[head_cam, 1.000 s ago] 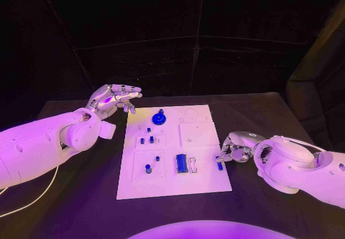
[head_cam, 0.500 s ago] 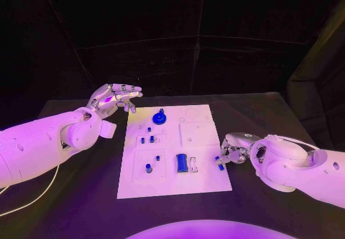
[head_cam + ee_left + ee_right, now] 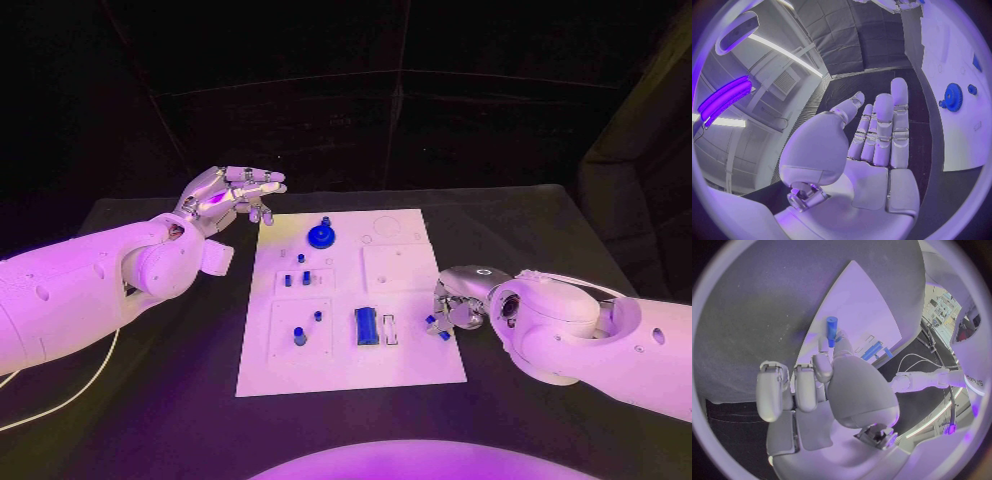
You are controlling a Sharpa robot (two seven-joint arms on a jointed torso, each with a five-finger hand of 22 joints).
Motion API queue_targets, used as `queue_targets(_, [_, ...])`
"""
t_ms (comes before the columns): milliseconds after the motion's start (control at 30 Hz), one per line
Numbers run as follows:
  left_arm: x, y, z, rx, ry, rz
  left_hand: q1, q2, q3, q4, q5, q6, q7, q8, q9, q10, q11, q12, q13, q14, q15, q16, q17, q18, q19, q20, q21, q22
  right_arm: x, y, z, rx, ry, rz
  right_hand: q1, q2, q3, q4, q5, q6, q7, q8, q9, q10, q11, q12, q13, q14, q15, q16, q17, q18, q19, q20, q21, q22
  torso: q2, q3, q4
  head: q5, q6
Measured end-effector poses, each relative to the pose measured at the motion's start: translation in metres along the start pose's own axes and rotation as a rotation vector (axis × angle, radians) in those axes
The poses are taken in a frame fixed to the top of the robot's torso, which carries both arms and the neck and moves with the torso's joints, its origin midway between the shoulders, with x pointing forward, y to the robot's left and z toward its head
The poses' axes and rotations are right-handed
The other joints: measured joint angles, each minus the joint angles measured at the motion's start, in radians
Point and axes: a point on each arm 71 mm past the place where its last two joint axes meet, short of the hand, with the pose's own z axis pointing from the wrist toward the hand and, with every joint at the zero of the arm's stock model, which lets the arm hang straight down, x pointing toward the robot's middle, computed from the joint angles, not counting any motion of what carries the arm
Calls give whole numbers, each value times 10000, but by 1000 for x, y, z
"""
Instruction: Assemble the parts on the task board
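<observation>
Fingers of the right hand (image 3: 459, 308) are curled in over the right edge of the task board (image 3: 351, 375) in the head view, pinching a small blue peg (image 3: 434, 327) whose lower end sits just above or on the white plate, beside a narrow white slot (image 3: 388, 329); whether the peg touches the plate cannot be told. Left of that slot lies a long blue bar (image 3: 366, 327), and further left a short blue pin (image 3: 300, 337) stands in a square panel. Higher on the board a few small blue pieces (image 3: 299, 275) sit in another panel, and a round blue gear (image 3: 320, 237) stands near the far edge. Off the board's far left corner the left hand (image 3: 228, 196) is raised above the black table (image 3: 159, 400), its fingers loosely apart and slightly bent, holding nothing. From the left wrist, the palm (image 3: 861, 165) faces the camera with its fingers straight, side by side, and the thumb apart; the gear (image 3: 952, 97) shows on the white plate beyond. From the right wrist, the thumb and one finger (image 3: 822, 366) grip the lower part of the peg (image 3: 831, 330), which stands upright over the plate's edge, while the other fingers lie curled beside them; the blue bar (image 3: 871, 350) lies further along the plate
</observation>
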Motion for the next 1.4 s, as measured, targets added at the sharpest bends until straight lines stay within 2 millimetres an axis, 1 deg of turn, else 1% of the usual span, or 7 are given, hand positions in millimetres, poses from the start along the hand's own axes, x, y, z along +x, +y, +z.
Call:
queue_targets(167, [0,0,0,-1,-3,1,0,0,0,0,0,0,0,0,0,0,0,0,0,0,0,0,0,0,0,0,0,0,-1,6,2,-134,-63,-284,74,59,73,-74,512,-12,-8,-94,-6,-15,-14,-44,-31,0,1,-1,0,0,0,0,0,0,0,1,0,6,-23])
queue_targets(300, [-1,0,0,-2,-8,3,0,0,0,0,0,0,0,0,0,0,0,0,0,-2,-2,0,-2,0,0,0,0,-3,-1,8,2,-169,-103,-387,193,127,173,-174,1303,-20,-9,-176,-20,-15,-13,-44,-50,1,0,-1,4,0,0,0,0,0,0,2,2,13,-35])
queue_targets(367, [0,0,0,-2,-7,2,0,0,0,0,0,0,0,0,0,0,0,0,0,-38,-38,0,-12,1,0,0,0,-14,-1,9,2,-169,-113,-385,232,166,248,-219,1538,-17,-11,-206,-46,-15,-12,-44,-49,22,-19,-1,24,0,0,0,0,0,0,3,3,28,-35])
queue_targets(600, [-1,0,0,-3,-10,4,0,0,0,0,0,0,0,0,0,0,0,0,0,-37,-37,0,-12,0,0,0,0,-14,0,6,-4,-50,-69,160,265,208,520,15,2463,-12,-69,-407,-149,-68,-35,-139,-53,0,-71,-1,34,0,0,0,0,0,-13,6,6,56,-14])
queue_targets(767, [-1,0,0,-2,-8,4,0,0,0,0,0,0,0,0,0,0,0,0,0,-37,-37,0,-11,0,0,0,0,-13,4,8,-8,-72,168,1332,195,267,523,150,2563,-33,-58,-442,-136,-54,-54,-169,-63,0,-71,-2,36,0,0,0,0,0,-13,4,17,69,3])
queue_targets(933, [0,0,0,-3,-6,3,0,0,0,0,0,0,0,0,0,0,0,0,0,-37,-37,0,-11,0,0,0,0,-12,3,12,-10,-176,129,2330,88,160,583,213,2744,50,-119,-441,-120,-16,-93,-91,-28,1,-73,56,121,0,0,1,47,0,-13,4,17,102,19])
queue_targets(1400, [0,0,-1,-3,2,-3,0,0,1,0,0,0,0,0,0,0,0,0,0,-37,-36,0,-10,0,0,0,0,-11,3,26,-4,-307,77,3737,-80,-7,736,470,3022,157,-122,-454,-107,40,-141,-40,36,0,-74,84,120,0,-39,-38,117,0,0,-4,3,122,24])
